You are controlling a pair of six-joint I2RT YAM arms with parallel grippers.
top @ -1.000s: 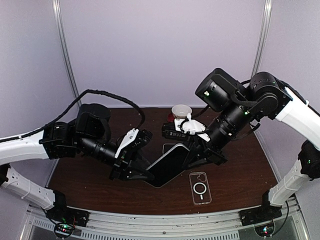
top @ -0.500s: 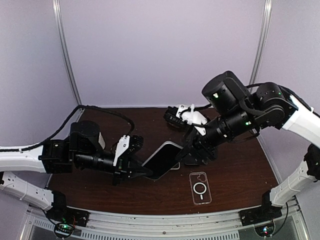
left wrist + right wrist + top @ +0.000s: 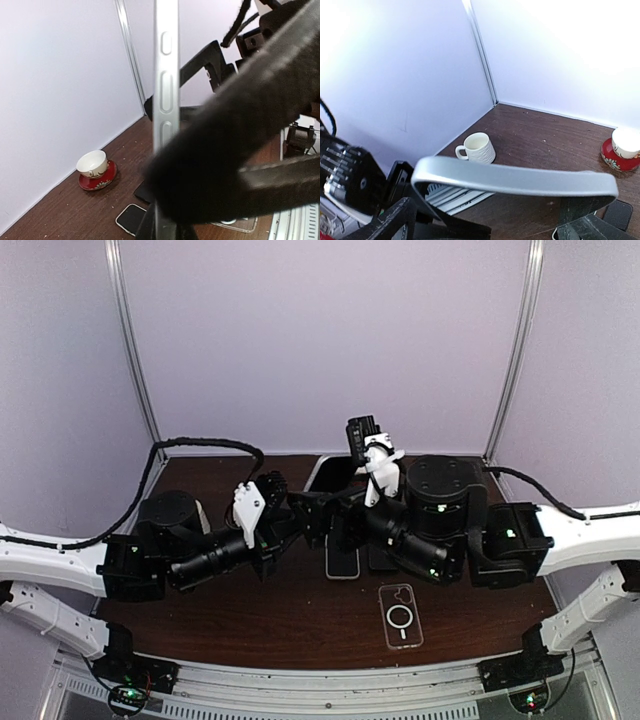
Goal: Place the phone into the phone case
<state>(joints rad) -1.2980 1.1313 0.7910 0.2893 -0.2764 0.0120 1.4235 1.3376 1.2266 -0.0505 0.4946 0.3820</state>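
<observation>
The main risk sits on the left. The left gripper [image 3: 300, 515] is clamped on the phone [image 3: 165, 100] and shares the hold with the right one. The phone stands on edge in the air, and the left wrist view shows its silver side with the buttons running straight up past a dark finger pressed across it. A pinch on a smooth, thin slab like this could let it pivot or slide out under its own weight, most likely during a quick swing or turn of the wrist. It would then drop onto the table [image 3: 300, 625] among the small dark items below. From the top view, the phone's dark face tilts up between the two arms, above the middle of the table. The right gripper [image 3: 490, 200] stands with its jaws wide apart. In its wrist view the phone's rounded end lies across the gap between the two fingers, pinched by them on its long sides, so this gripper gives support too. If that gripper moves carelessly it could knock the phone askew in the left grip. The case [image 3: 400, 617] lies flat and apart near the front edge, to the right of and below the phone. A tilted or twisted phone would likely meet its rim badly and push the light case along rather than seat in it.
</observation>
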